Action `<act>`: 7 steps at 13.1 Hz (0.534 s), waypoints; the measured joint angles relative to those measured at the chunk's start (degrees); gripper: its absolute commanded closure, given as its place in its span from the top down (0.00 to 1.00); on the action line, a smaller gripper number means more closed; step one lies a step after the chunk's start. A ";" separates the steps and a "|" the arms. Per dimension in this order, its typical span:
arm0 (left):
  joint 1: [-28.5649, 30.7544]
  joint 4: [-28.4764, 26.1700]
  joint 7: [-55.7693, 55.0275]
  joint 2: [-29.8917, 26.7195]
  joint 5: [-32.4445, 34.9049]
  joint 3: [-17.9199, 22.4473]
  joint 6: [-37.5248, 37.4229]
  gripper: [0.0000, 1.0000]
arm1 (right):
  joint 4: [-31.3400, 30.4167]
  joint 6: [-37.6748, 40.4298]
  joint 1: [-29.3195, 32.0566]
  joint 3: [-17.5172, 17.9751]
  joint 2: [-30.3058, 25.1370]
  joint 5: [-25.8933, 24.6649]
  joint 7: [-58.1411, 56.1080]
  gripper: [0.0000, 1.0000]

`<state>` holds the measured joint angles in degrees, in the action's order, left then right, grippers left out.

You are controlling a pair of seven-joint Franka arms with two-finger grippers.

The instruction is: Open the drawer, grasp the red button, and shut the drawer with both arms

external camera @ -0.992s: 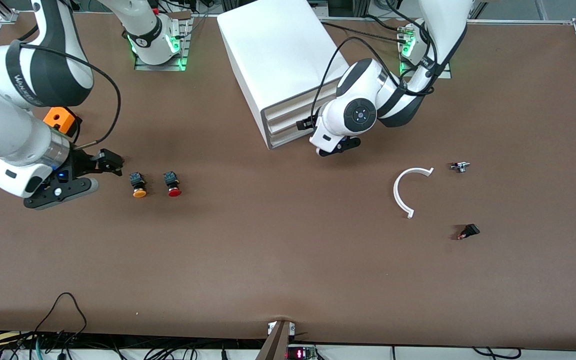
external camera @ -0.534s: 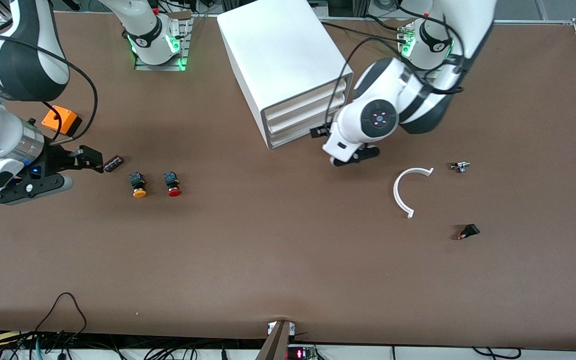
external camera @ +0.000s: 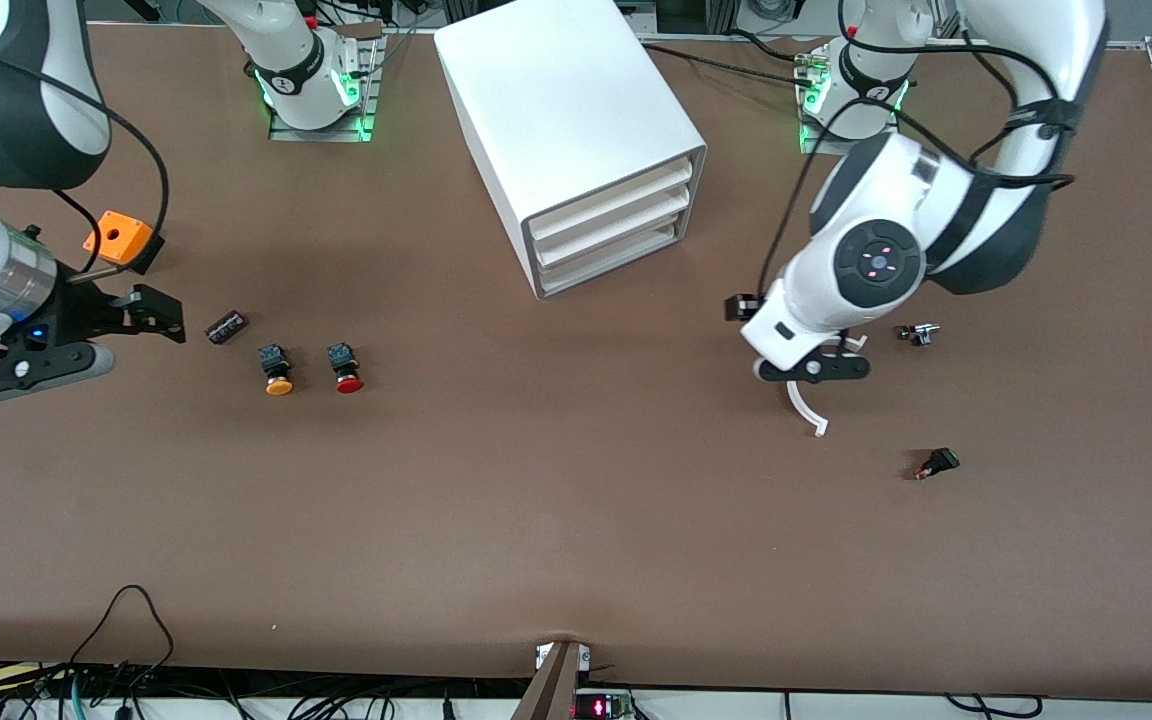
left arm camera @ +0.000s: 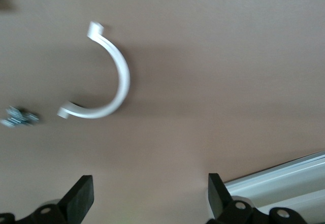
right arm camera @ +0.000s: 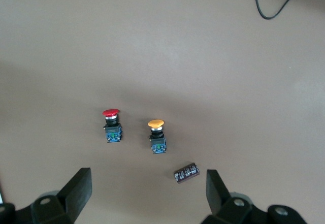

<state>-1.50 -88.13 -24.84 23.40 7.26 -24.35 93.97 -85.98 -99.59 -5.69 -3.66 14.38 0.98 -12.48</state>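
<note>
— Where is the red button [external camera: 345, 368]?

— On the bare tabletop [external camera: 556, 520], at mid-height of the front view, toward the right arm's end. It lies on its side, just beside a yellow button [external camera: 276, 371], and nothing touches it.

— And the right tool [external camera: 141, 312]?

— It hangs high at that same end, near a small dark part [external camera: 226, 327] and an orange box [external camera: 118, 238]. Its fingers are spread wide and hold nothing; the right wrist view shows both buttons between them, well apart from the tips.

— The drawers [external camera: 608, 225]?

— All three sit flush in the white cabinet [external camera: 566, 110] at the top centre of the frame.

— The left tool [external camera: 811, 368]?

— Over a white curved clip [external camera: 804, 405], toward the left arm's end, clear of the cabinet. Its fingers are also parted and empty, with the clip [left arm camera: 119, 79] lying on the tabletop below them.
</note>
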 measured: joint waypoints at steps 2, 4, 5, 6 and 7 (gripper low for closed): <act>2.46 3.99 7.07 -0.15 2.29 0.09 -2.87 0.99 | 0.20 1.73 0.19 -1.90 -0.22 1.72 0.00 1.00; 5.18 7.27 13.06 -0.44 2.62 0.38 -4.90 0.99 | 1.20 6.53 0.30 -3.82 -0.79 2.16 0.00 1.00; 5.59 8.45 14.99 -1.04 2.62 1.29 -5.72 0.99 | 2.80 9.40 0.38 -4.39 -0.98 2.16 -0.01 1.00; 5.28 8.96 16.36 -2.19 2.39 3.09 -6.21 0.99 | 4.88 12.42 0.41 -4.74 -1.22 2.16 -0.01 1.00; 4.39 8.92 17.66 -3.81 1.51 5.59 -6.42 0.99 | 6.60 15.00 0.41 -5.24 -1.52 2.16 -0.01 1.00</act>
<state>2.89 -79.21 -7.18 19.59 8.77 -18.76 87.54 -79.38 -84.59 -5.28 -8.89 12.86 3.14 -12.49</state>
